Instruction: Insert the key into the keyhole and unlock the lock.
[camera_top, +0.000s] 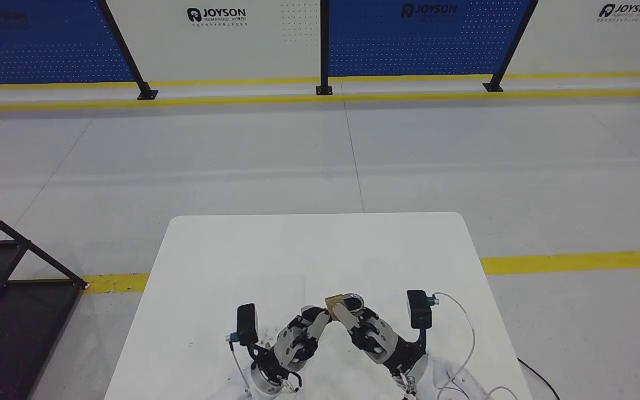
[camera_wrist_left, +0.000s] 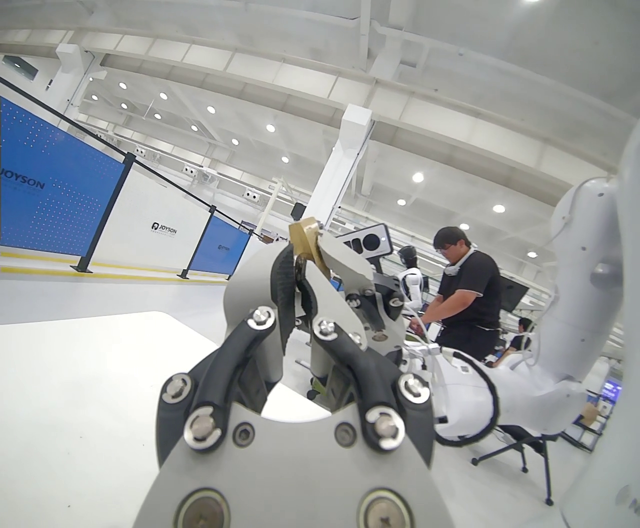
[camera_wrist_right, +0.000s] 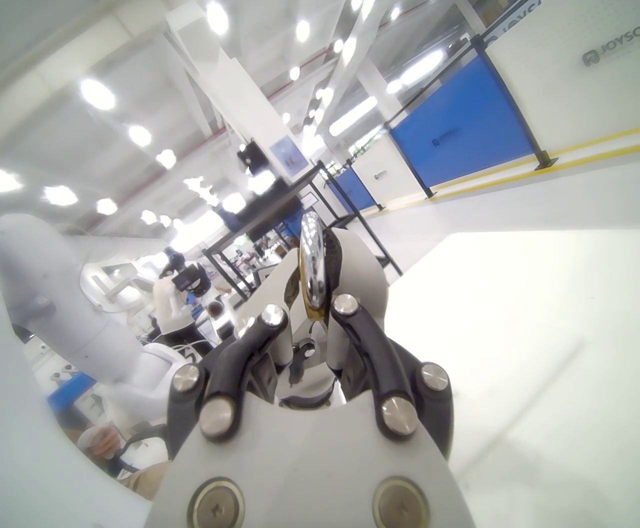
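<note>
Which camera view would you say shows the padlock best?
The left wrist view: the padlock shows its brass body up close. The right wrist view catches a narrow shiny part; the top view makes it a tiny brass speck.

Brass, chrome, rubber
The lock (camera_wrist_left: 305, 237) pairs a brushed brass body with a glossy chrome shackle (camera_wrist_right: 312, 265); key (camera_wrist_left: 299, 261) dull metal; left pincer (camera_wrist_left: 299, 272) pads (camera_wrist_left: 282, 280) ribbed black rubber; tabletop (camera_top: 300, 250) smooth matt white.

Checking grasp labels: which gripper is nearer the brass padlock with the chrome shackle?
Right. The right gripper clamps the brass padlock; the left gripper sits beside it, pinching a small metal key.
</note>
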